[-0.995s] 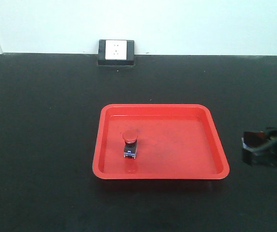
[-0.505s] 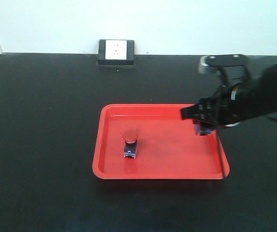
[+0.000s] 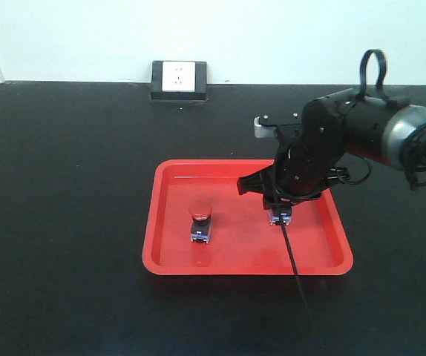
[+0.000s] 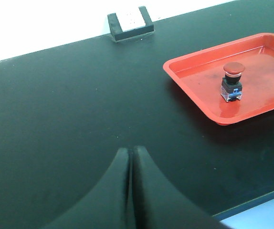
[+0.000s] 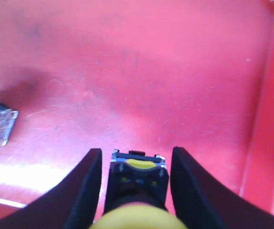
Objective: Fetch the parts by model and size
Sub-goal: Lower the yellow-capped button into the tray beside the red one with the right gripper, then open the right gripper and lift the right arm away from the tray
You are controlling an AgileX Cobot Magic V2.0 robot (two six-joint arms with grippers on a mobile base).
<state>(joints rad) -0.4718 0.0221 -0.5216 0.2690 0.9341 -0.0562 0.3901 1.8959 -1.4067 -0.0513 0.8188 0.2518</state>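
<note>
The left tool [image 4: 130, 191] is hovering over the bare near desk [image 4: 56, 109], its fingers pressed together. Farther off, the red tray [image 3: 153, 222] is carrying the red-capped button [image 3: 200, 220] upright at its left. To its right, the right tool [image 5: 132, 186] is straddling the yellow-capped button [image 5: 138, 183], fingers flanking it; whether they are touching cannot be told.

I'm looking at a black tabletop [image 3: 64, 222] running back to a pale wall. A red tray [image 3: 324, 259] sits flat on it near the middle, and a black socket block [image 3: 179, 81] rests at the back edge.
</note>
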